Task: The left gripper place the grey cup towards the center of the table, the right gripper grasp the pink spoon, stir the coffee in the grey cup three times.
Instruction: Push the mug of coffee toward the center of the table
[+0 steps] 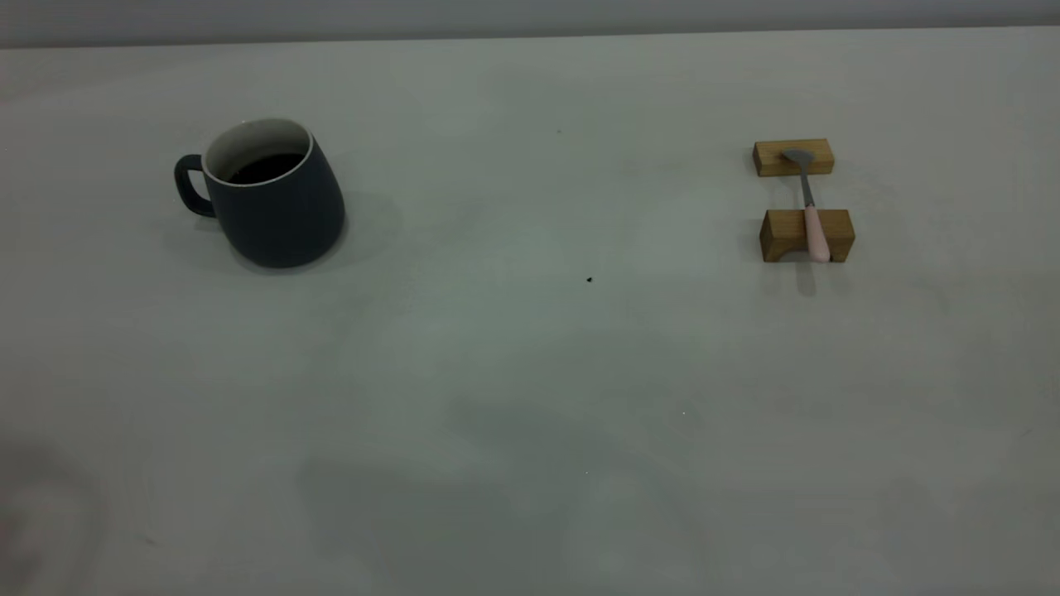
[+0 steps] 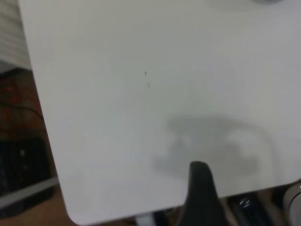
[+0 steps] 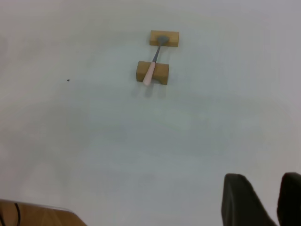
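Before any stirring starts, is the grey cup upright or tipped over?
Upright: the grey cup stands on its base, rim up, dark coffee inside.

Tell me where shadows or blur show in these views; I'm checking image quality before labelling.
Exterior view: the grey cup casts a soft shadow on the table; broad faint shadows lie along the near edge. Left wrist view: soft overall, a blurry arm shadow beyond the one visible finger. Right wrist view: the pink spoon on its wooden blocks reads clearly; the right gripper is dark.
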Motion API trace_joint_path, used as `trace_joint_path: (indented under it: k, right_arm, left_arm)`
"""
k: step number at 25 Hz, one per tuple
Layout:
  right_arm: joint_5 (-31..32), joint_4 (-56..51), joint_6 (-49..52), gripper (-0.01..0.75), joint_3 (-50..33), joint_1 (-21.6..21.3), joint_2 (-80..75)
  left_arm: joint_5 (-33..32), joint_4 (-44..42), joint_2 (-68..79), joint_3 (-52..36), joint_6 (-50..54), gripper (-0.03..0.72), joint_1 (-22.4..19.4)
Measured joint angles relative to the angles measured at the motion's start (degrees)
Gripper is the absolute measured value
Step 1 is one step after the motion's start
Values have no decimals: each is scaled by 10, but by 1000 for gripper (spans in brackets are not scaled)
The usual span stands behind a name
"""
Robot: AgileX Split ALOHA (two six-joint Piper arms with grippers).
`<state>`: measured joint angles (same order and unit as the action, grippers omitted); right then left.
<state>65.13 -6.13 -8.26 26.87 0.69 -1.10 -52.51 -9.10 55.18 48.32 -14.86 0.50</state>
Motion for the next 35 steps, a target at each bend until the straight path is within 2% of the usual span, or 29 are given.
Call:
trace_joint_path:
  k: [3, 13, 19, 26, 31, 35]
  right_arm:
    - [0, 0, 0, 238, 0, 0, 0]
    - [0, 0, 0, 238, 0, 0, 0]
    - [0, 0, 0, 238, 0, 0, 0]
    - [0, 0, 0, 238, 0, 0, 0]
    - [0, 0, 0, 238, 0, 0, 0]
    - [0, 0, 0, 238, 0, 0, 0]
  left_arm:
    - [27, 0, 109, 43, -49, 641, 0]
    - [88, 0, 403, 173, -225, 645, 3]
    - [95, -5, 522, 252, -346, 640, 40]
    - [108, -100, 641, 311, -432, 631, 83]
    - [157, -170, 694, 316, -446, 625, 98]
    - [193, -186, 718, 316, -447, 621, 99]
